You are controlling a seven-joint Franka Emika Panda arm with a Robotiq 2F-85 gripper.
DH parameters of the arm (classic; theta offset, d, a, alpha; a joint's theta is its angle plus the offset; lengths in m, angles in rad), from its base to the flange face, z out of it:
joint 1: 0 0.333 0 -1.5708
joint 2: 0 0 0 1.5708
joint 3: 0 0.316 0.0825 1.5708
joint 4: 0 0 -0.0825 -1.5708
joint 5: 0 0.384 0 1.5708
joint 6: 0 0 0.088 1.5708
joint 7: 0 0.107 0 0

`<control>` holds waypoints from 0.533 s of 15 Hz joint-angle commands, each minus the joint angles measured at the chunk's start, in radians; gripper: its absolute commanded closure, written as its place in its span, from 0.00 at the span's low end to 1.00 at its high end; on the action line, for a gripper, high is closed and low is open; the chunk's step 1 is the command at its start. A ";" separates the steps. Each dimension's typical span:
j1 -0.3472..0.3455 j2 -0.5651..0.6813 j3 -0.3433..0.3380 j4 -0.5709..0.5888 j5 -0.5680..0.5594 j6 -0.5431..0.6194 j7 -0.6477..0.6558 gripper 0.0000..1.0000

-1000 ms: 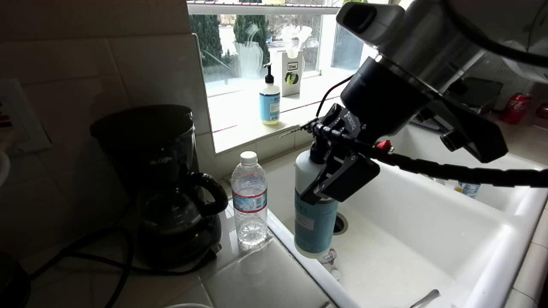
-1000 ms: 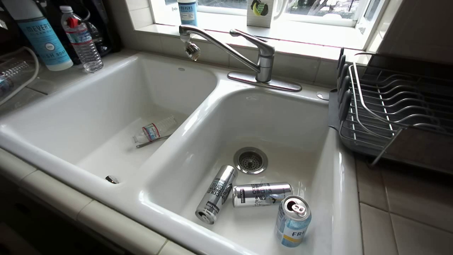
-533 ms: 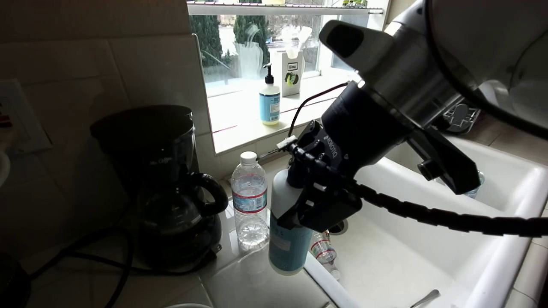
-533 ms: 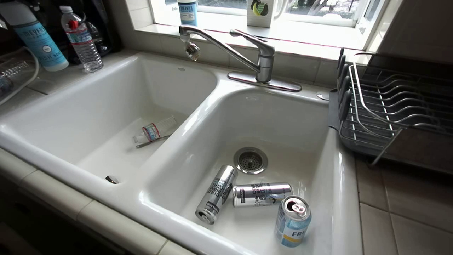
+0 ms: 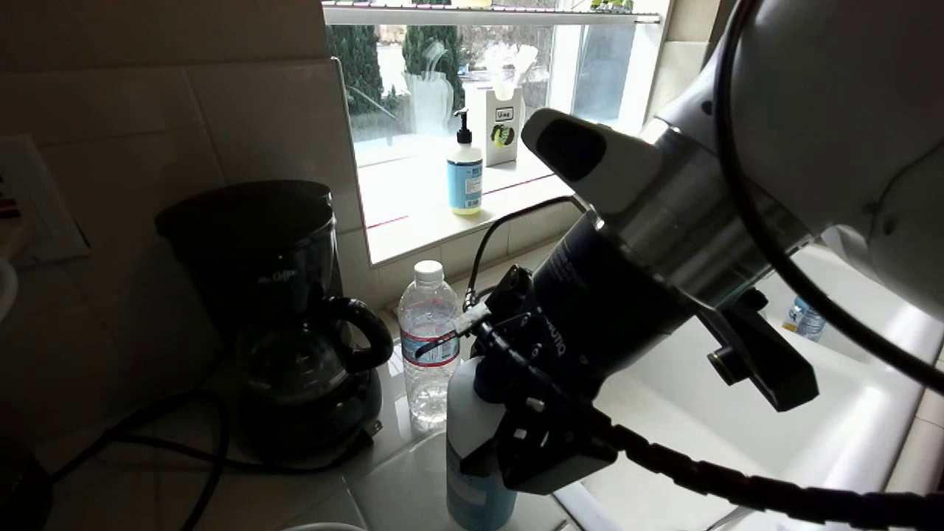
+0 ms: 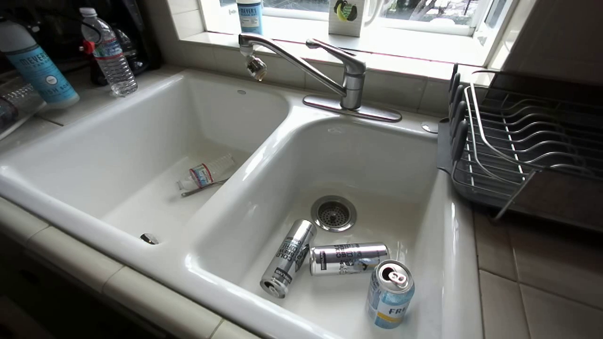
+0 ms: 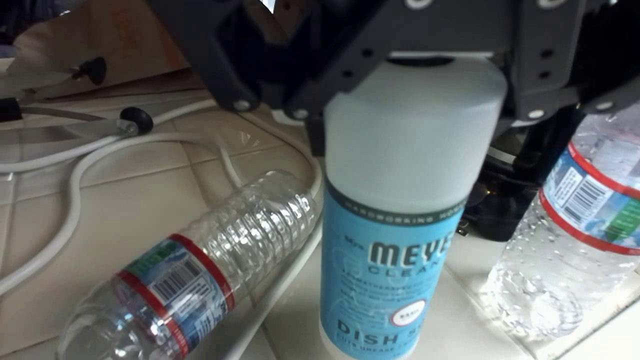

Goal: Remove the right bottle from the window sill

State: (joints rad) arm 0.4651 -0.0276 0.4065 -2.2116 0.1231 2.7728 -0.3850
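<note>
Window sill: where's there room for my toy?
Past the picture box, toward the dish rack, the window sill looks bare, also between box and pump bottle. Crowded: the counter, where the gripper holds the dish soap bottle beside an upright water bottle.

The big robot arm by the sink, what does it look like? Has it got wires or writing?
It's a smooth, rounded white arm with a shiny silver metal ring, a black cylinder and small white letters, partly unreadable. Its chunky black fingers have round silver bolts. There's a thin, smooth black cable and a thick, ribbed black cable.
</note>
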 commanded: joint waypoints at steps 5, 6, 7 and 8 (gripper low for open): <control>-0.008 -0.011 0.011 -0.041 -0.032 0.023 0.032 0.61; -0.008 -0.010 0.011 -0.042 -0.027 0.024 0.030 0.61; -0.008 -0.010 0.011 -0.043 -0.025 0.025 0.030 0.61; -0.008 -0.010 0.011 -0.043 -0.021 0.026 0.029 0.61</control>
State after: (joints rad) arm 0.4625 -0.0269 0.4104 -2.2326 0.1053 2.7728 -0.3754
